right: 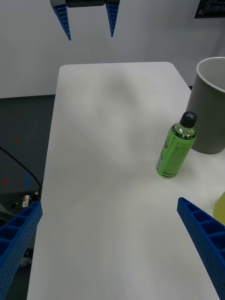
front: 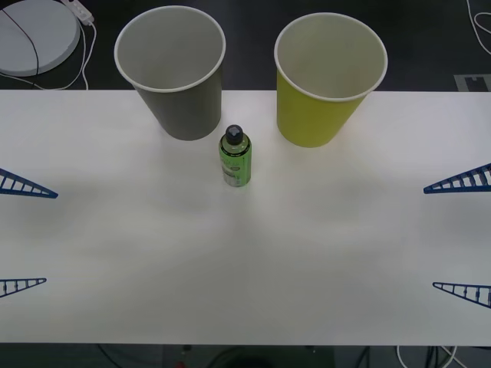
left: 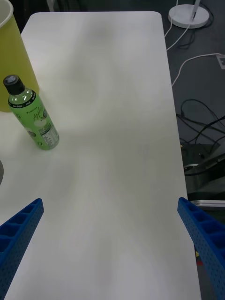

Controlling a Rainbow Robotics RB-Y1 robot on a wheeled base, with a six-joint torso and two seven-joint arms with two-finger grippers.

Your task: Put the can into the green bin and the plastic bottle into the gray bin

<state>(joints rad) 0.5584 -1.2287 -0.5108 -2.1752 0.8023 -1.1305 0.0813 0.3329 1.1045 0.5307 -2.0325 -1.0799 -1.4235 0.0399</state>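
Note:
The plastic bottle stands upright on the white table, green label and black cap, just in front of the gap between the two cups. Behind it to the left is the gray bin, to the right the green bin; both stand upright and nothing shows inside them. The can is out of view. My left gripper is open at the table's left edge and my right gripper is open at the right edge, both far from the bottle and holding nothing.
The white table stretches bare between the two grippers. A round white base with a cable lies on the floor beyond the table's far left corner. More cables run over the floor beside the table's near side.

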